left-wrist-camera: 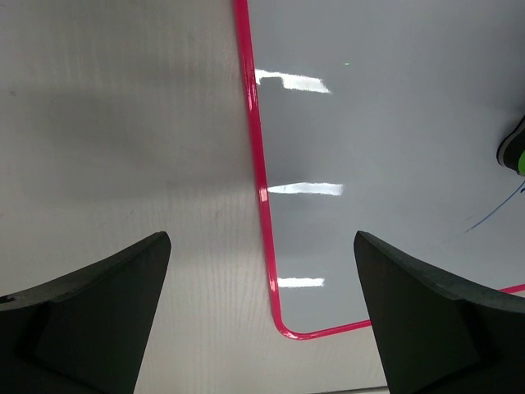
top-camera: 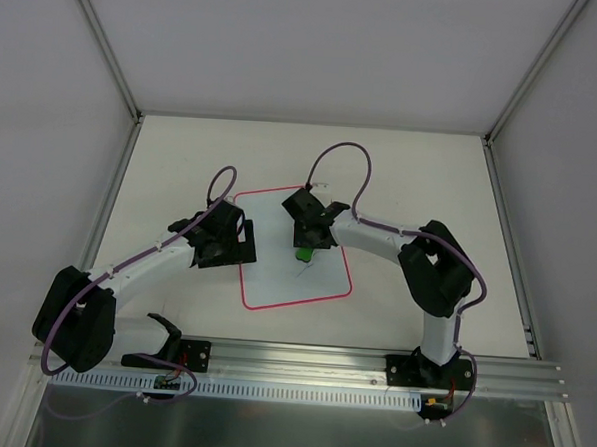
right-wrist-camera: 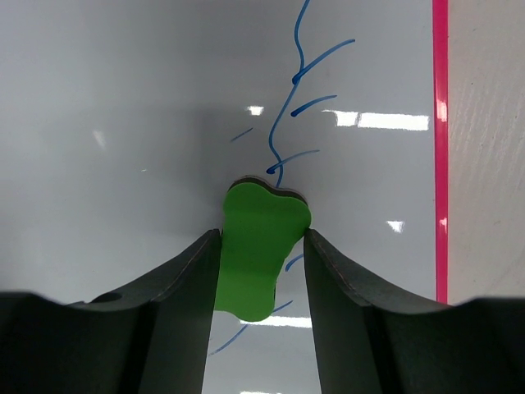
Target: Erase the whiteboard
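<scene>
The whiteboard (top-camera: pixel 281 278), white with a thin red-pink rim, lies flat in the middle of the table. Blue pen lines (right-wrist-camera: pixel 287 107) run across it in the right wrist view. My right gripper (top-camera: pixel 305 246) is shut on a small green block (right-wrist-camera: pixel 258 246) and presses it down on the board among the blue lines. My left gripper (top-camera: pixel 220 241) is open and empty, hovering over the board's left rim (left-wrist-camera: pixel 254 148) and a rounded corner (left-wrist-camera: pixel 287 328). The green block shows at the right edge of the left wrist view (left-wrist-camera: pixel 517 152).
White walls with metal corner posts (top-camera: pixel 112 54) enclose the table. An aluminium rail (top-camera: pixel 311 369) carries both arm bases along the near edge. Purple cables loop above each arm (top-camera: pixel 342 151).
</scene>
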Robot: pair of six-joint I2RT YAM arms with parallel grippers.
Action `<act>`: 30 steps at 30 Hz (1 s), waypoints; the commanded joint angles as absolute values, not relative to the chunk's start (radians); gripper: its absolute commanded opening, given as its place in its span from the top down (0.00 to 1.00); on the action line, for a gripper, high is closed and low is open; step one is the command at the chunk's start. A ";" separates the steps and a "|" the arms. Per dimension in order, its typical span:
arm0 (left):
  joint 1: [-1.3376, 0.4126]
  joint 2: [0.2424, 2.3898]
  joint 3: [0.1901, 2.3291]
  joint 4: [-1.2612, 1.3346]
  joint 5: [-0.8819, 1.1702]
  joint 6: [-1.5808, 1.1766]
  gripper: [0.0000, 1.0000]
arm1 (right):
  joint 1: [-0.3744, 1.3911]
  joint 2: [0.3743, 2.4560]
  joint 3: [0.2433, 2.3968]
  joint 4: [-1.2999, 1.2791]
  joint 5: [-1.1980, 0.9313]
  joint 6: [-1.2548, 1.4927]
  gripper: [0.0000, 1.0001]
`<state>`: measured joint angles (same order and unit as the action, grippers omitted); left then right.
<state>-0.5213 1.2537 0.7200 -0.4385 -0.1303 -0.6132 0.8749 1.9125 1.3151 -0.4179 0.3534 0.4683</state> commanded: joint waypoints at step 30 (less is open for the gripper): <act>-0.511 1.255 0.699 -0.413 -0.110 -0.627 0.04 | 0.890 1.941 1.378 -0.425 0.334 0.371 0.52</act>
<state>-0.5213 1.2545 0.7040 -0.4244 -0.1135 -0.6140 0.8825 1.9648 1.3548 -0.4221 0.3065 0.3546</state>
